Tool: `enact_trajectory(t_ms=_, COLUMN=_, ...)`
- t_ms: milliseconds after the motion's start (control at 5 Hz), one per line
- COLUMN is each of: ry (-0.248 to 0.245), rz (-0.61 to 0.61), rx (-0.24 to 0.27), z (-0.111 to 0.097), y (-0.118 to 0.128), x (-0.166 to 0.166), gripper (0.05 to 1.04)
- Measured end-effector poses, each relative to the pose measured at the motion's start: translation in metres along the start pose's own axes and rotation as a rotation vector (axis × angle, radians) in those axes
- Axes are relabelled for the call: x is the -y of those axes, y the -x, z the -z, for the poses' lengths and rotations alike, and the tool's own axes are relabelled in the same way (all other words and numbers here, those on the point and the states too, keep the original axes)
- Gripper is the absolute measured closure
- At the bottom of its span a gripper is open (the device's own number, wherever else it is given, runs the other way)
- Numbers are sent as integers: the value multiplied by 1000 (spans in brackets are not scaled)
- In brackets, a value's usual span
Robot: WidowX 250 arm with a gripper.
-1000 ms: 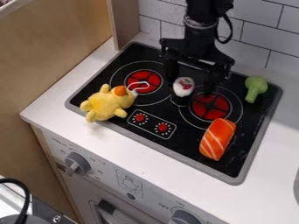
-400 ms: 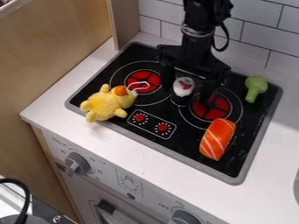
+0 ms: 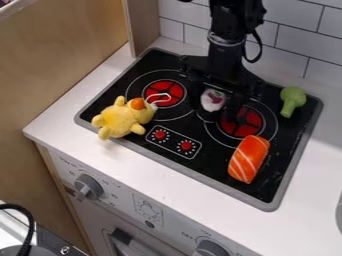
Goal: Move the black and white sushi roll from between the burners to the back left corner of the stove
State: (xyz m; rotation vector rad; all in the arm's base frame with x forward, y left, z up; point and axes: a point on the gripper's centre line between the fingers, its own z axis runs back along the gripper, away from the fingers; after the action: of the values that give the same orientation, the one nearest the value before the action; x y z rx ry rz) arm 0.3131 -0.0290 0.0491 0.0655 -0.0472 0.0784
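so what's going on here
The robot's gripper is down low over the toy stovetop, right around a small white-topped toy; whether it has a hold is unclear. A yellow plush sits to its left in view, with an orange-and-white piece and a green toy to its right.

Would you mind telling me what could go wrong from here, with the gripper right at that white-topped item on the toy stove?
The gripper is so close around the white-topped item that a slight sideways shift might tip or push it. The yellow plush toy has a thin white loop lying over the left burner, which could snag if the arm swept that way.
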Motion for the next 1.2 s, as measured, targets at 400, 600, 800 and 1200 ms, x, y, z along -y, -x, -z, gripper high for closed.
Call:
enact_trajectory(t_ms=400, ry=26, rz=-11, rx=-53, z=-2, y=6, x=-1, gripper=651)
enact_trajectory(t_ms=600, ry=42, rz=-41, rx=-11, z=-25, y=4, x=-5, gripper=652)
enact_trajectory(t_ms=800, ry=45, rz=-87, rx=35, z=-36, y=-7, x=-16, gripper=652)
enact_trajectory(t_ms=1200, ry=-25, rz=-185, rx=34, z=-18, y=-38, x=-42, gripper=652)
